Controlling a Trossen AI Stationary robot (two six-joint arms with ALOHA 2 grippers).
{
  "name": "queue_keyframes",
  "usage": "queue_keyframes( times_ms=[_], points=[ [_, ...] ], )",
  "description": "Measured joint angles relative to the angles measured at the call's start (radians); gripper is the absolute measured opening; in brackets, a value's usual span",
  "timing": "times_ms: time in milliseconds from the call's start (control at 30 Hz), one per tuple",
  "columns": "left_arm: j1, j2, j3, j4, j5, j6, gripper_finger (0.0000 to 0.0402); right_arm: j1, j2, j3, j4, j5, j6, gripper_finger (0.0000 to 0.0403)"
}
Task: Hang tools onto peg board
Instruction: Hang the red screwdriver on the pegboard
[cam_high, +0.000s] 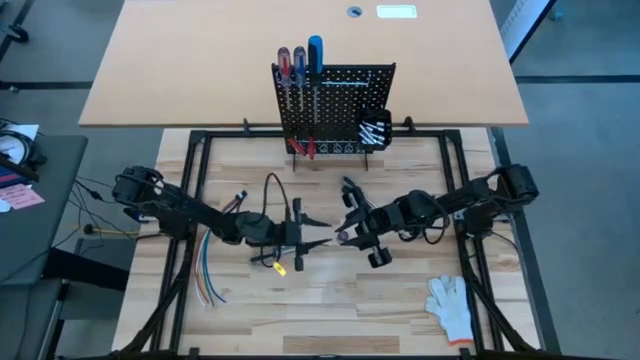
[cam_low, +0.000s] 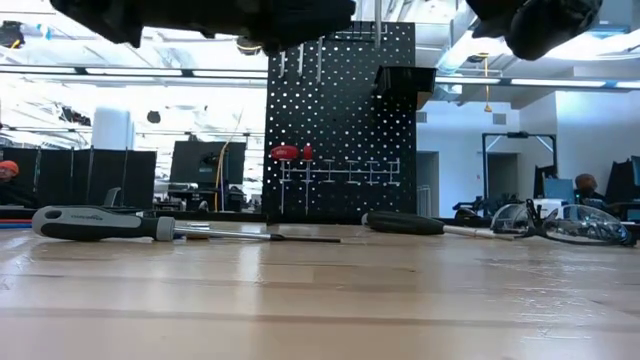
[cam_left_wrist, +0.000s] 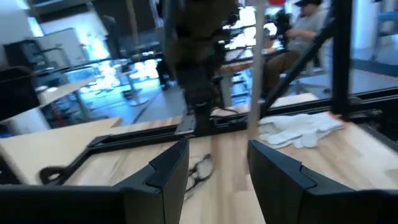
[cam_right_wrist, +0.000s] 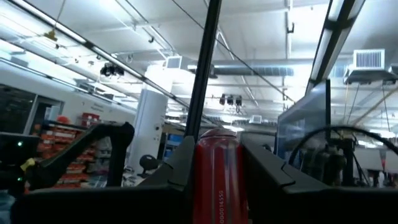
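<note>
Standing between the right claw (cam_right_wrist: 214, 180) fingers: a red-handled tool (cam_right_wrist: 219, 174).

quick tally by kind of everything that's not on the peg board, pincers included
black-handled screwdrivers: 2
safety glasses: 1
white glove: 1
wire bundle: 1
small yellow object: 1
red-handled tool in the right pincer: 1
total: 7

A white glove (cam_high: 451, 305) lies on the wooden table (cam_high: 330, 300); coloured wires (cam_high: 206, 280) trail at its opposite side.
</note>
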Motion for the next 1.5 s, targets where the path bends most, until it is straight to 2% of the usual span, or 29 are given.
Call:
queue_keyframes(
  times_ms=[133,367,500,1000,1233,1300,1400,1500],
  points=[
    [0.005,0.02,0.03,0.012,0.064,-0.004,0.0156,0.011,-0.001,0.001,-0.001,0.002,-0.012,0.0095],
    [0.004,0.169,0.134,0.022,0.068,0.045,0.0156,0.01,-0.001,0.004,-0.008,0.008,-0.032,0.0095],
    [-0.007,0.203,0.177,0.021,0.042,0.05,0.015,0.014,-0.001,0.002,-0.008,0.008,-0.031,0.0095],
    [-0.083,0.167,0.179,-0.029,-0.125,0.105,0.0014,0.025,-0.001,0.002,-0.017,0.0,-0.035,0.0095],
    [-0.087,0.167,0.177,-0.059,-0.128,0.014,0.0006,0.023,-0.001,0.002,-0.05,0.0,-0.013,0.0095],
    [-0.088,0.168,0.169,-0.058,-0.126,-0.015,0.0006,0.014,-0.001,0.002,-0.062,0.0,0.022,0.0117],
    [-0.088,0.167,0.154,-0.051,-0.139,-0.046,0.0004,-0.01,-0.032,0.0,-0.134,0.001,0.105,0.0185],
    [-0.084,0.167,0.142,-0.055,-0.169,-0.064,0.0004,-0.033,-0.111,0.0,-0.33,0.002,0.131,0.0252]
  ],
)
